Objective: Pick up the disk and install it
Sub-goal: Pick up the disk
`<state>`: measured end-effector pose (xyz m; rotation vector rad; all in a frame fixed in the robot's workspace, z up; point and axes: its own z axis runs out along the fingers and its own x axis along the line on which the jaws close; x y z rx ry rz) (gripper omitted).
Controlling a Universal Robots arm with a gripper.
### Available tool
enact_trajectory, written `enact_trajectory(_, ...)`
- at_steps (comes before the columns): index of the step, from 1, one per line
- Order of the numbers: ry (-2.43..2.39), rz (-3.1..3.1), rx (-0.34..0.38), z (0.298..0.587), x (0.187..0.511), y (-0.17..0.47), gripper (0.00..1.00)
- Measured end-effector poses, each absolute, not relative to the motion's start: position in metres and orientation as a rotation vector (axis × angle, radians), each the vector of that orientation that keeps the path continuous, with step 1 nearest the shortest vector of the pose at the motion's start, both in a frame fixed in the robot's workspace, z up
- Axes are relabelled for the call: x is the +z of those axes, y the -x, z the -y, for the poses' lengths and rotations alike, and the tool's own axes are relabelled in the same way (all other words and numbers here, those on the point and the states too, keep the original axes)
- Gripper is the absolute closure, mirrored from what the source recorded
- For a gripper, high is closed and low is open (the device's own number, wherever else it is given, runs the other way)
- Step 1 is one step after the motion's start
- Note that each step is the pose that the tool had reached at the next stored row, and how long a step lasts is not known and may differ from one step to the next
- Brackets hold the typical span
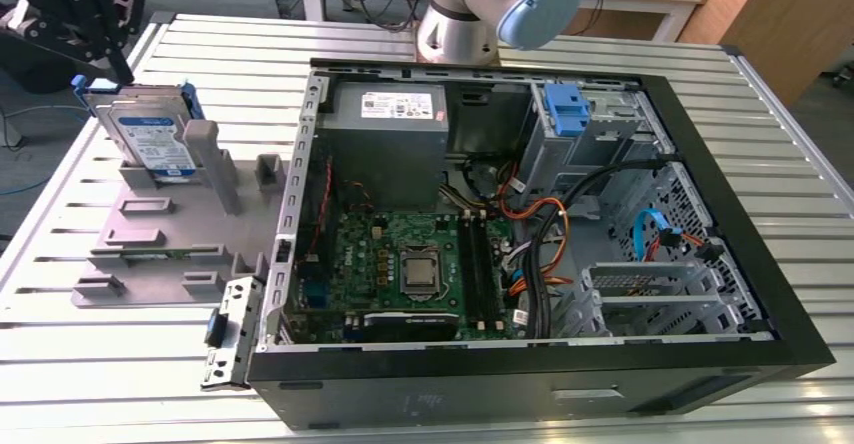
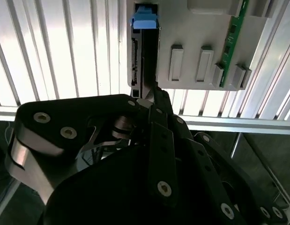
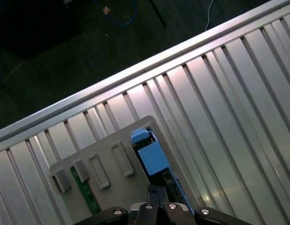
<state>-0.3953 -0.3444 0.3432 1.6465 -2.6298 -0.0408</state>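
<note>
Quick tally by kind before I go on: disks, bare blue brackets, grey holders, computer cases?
Disk: 1
Bare blue bracket: 0
Grey holder: 1
Case: 1
Total: 3

Exterior view: high, oblique, set well back; looks down over open computer case (image 1: pixel 534 214) and grey fixture (image 1: pixel 140 236) on slatted table (image 1: pixel 107 364). Both wrist views: close, facing down past gripper (image 3: pixel 157 192) onto the fixture. Shared by all three: fixture, the disk (image 1: pixel 150 134) standing in it, table slats
</note>
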Motion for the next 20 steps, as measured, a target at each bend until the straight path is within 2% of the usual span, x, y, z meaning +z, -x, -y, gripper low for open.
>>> enact_trajectory(20,-2.025,2.350,-0.034,0.3444,0.3414,0.3953,0.89)
